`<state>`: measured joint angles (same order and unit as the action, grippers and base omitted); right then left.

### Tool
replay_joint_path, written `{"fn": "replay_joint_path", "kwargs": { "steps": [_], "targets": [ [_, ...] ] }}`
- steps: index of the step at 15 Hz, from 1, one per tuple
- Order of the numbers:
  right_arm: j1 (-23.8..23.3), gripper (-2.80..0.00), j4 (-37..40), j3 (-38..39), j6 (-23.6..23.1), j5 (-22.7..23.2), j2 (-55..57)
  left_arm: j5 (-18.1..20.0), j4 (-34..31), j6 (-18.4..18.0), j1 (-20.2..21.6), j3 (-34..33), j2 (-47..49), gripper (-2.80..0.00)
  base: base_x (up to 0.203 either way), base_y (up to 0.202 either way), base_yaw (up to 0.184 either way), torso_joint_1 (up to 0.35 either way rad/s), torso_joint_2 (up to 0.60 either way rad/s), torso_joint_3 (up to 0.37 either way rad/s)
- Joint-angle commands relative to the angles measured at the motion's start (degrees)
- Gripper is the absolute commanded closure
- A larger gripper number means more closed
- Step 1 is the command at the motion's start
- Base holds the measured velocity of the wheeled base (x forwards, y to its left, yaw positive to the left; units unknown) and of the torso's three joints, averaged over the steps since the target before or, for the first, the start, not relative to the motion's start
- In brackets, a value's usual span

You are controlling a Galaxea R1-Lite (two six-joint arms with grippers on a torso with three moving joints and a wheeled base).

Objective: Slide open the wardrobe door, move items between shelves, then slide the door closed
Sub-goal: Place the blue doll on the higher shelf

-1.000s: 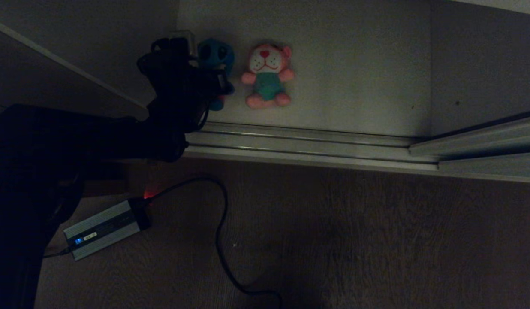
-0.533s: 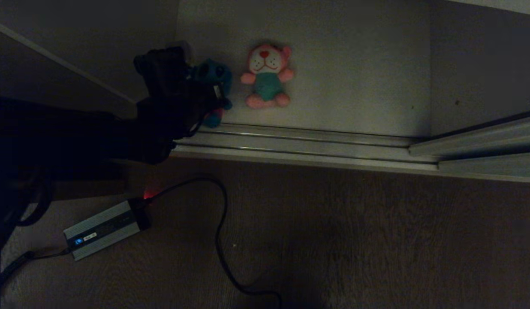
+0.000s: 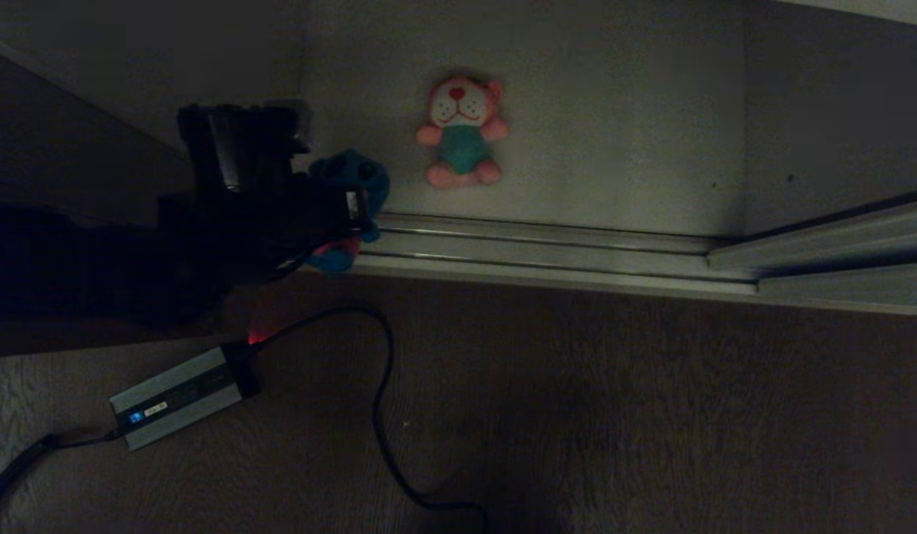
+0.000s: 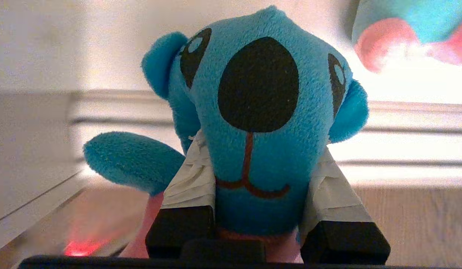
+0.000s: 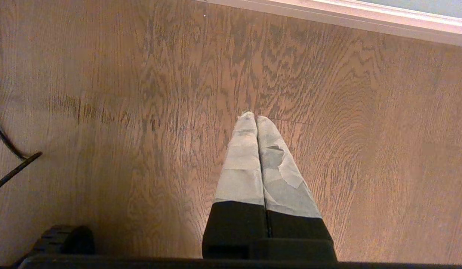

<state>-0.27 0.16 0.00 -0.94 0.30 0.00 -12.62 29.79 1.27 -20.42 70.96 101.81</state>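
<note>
While reaching level over the ribbed metal floor track (image 3: 547,248), left pincer (image 4: 259,175) grips the small blue plush toy (image 4: 261,112); right pincer (image 5: 256,123) hangs clenched.

Off-white lower shelf (image 3: 614,133) bearing a pink plush toy (image 3: 462,132) lying face up; wooden floor (image 3: 651,415) in front carrying a grey power adapter (image 3: 178,397) and black cable (image 3: 380,415)

Two plush toys are in view: one blue toy (image 3: 355,182) and one pink toy (image 3: 462,130). There is one off-white shelf (image 3: 614,148), one ribbed metal floor track (image 3: 540,252), one grey power brick (image 3: 180,397) and one black cable (image 3: 380,415). Two robot hands show, the left hand (image 4: 259,209) and the right hand (image 5: 256,119).
</note>
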Motion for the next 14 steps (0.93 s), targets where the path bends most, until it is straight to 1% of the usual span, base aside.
{"fn": "replay_joint_path", "kwargs": {
  "steps": [1, 3, 6, 8, 11, 12, 13, 14],
  "targets": [
    [0.0, 0.00, 0.0, 0.2, 0.0, 0.0, 0.0, -0.2, -1.3, 0.1, 0.0, -5.8, -10.1, 0.00, 0.000, 0.000, 0.000, 0.000, 0.00, 0.000],
    [0.0, 0.00, 0.0, 0.2, 0.0, 0.0, 0.0, -0.7, -5.0, 0.0, 0.0, -10.2, -17.7, 0.00, 0.000, 0.000, 0.000, 0.000, 0.00, 0.000],
    [0.0, 0.00, 0.0, 0.2, 0.0, 0.0, 0.0, -2.0, -12.7, 0.3, 0.0, -14.7, -29.9, 0.00, 0.000, 0.000, 0.000, 0.000, 0.00, 0.000],
    [0.0, 0.00, 0.0, 0.2, 0.0, 0.0, 0.0, -2.7, -19.6, 0.4, 0.1, -16.8, -38.7, 0.00, 0.000, 0.000, 0.000, 0.000, 0.00, 0.000],
    [0.0, 0.00, 0.0, 0.2, 0.0, 0.0, 0.0, -3.0, -30.1, 0.4, 0.8, -17.9, -51.0, 0.00, 0.000, 0.000, 0.000, 0.000, 0.00, 0.000],
    [0.0, 0.00, 0.0, 0.2, 0.0, 0.0, 0.0, -3.0, -32.9, 0.3, 1.9, -18.3, -54.9, 0.00, 0.000, 0.000, 0.000, 0.000, 0.00, 0.000],
    [0.0, 0.00, 0.0, 0.2, 0.0, 0.0, 0.0, -2.7, -35.0, 0.4, 4.5, -19.0, -58.2, 0.00, 0.000, 0.000, 0.000, 0.000, 0.00, 0.000],
    [0.0, 0.00, 0.0, 0.2, 0.0, 0.0, 0.0, -2.0, -36.5, 0.3, 8.4, -20.5, -61.5, 0.00, 0.000, 0.000, 0.000, 0.000, 0.00, 0.000]
  ]
}}
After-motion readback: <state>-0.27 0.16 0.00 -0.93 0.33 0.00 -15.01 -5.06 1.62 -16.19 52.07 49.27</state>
